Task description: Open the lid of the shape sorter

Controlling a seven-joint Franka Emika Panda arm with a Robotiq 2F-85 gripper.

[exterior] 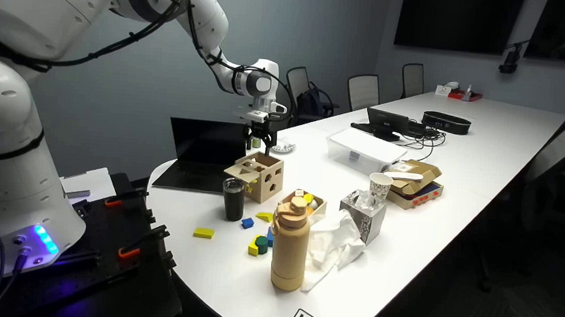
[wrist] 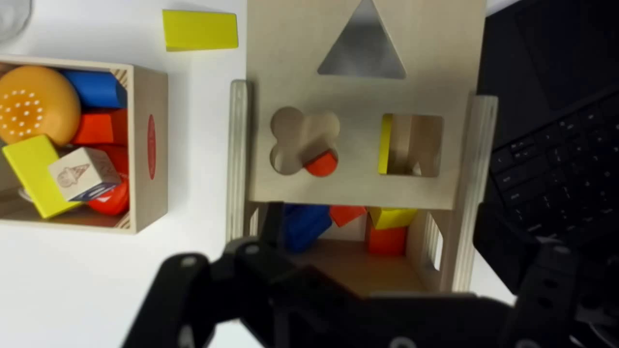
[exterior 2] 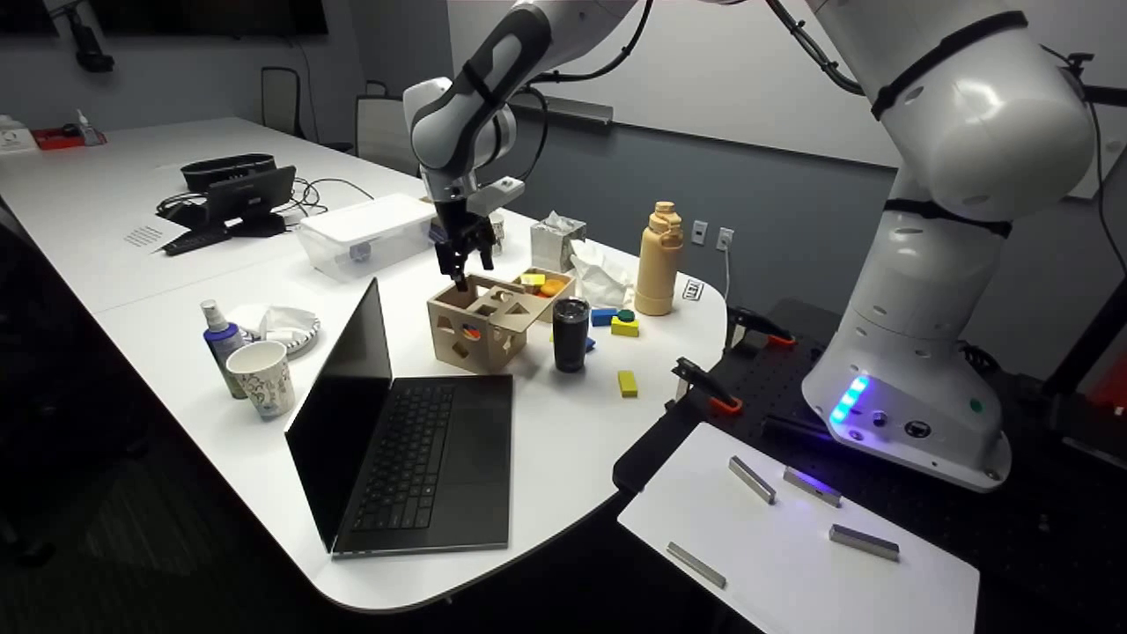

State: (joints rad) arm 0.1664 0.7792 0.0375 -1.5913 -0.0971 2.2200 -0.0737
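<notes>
The shape sorter (exterior: 271, 182) is a light-wood cube on the white table; it also shows in an exterior view (exterior 2: 460, 339) and the wrist view (wrist: 237, 145). Its lid (wrist: 358, 94), with triangle, clover and square holes, is slid partly out of the side grooves. The lid overhangs one side in both exterior views (exterior: 242, 172) (exterior 2: 511, 308). The uncovered part shows blue, red and yellow blocks inside. My gripper (wrist: 380, 217) is open and empty, above the uncovered end. Its fingers are spread wide in an exterior view (exterior: 258, 147); contact with the box cannot be told.
A black tumbler (exterior: 234, 200) stands close to the lid's overhanging end. A black laptop (exterior 2: 440, 458) is beside the box. A wooden tray of blocks (wrist: 150, 145) is on the other side. A tan bottle (exterior: 290, 250) and loose blocks (exterior: 203, 233) stand nearby.
</notes>
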